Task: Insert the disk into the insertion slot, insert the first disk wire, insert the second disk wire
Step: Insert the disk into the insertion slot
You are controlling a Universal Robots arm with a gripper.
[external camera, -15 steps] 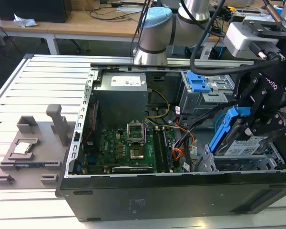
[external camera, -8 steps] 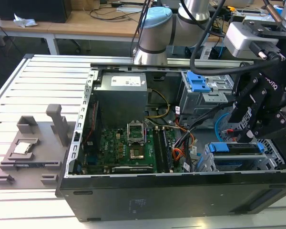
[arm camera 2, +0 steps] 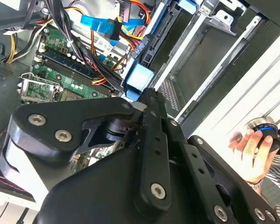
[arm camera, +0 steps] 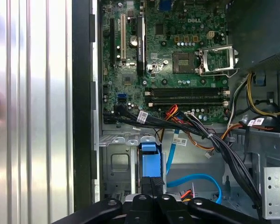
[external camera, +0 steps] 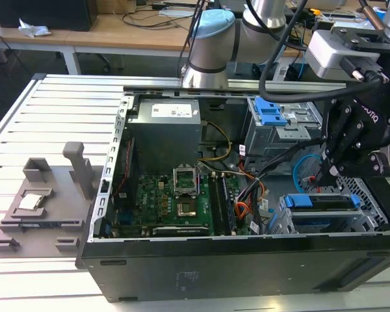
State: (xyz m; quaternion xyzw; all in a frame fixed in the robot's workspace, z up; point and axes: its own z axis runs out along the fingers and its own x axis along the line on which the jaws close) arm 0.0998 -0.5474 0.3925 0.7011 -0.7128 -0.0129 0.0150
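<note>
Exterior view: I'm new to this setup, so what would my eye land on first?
The green motherboard sits in the open black computer case at centre. At the exterior view's right, the black gripper hangs close to a bright blue carrier frame seated in the low grey perforated cage.

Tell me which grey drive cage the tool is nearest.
The low cage holding the blue-framed disk, at the exterior view's right; the taller cage with the blue latch stands farther back.

arm [external camera: 211, 39]: silver tubes, light-blue joint caps | hand [arm camera: 152, 183]: black linkage, silver screws | cable [external camera: 262, 77]: black, looping
</note>
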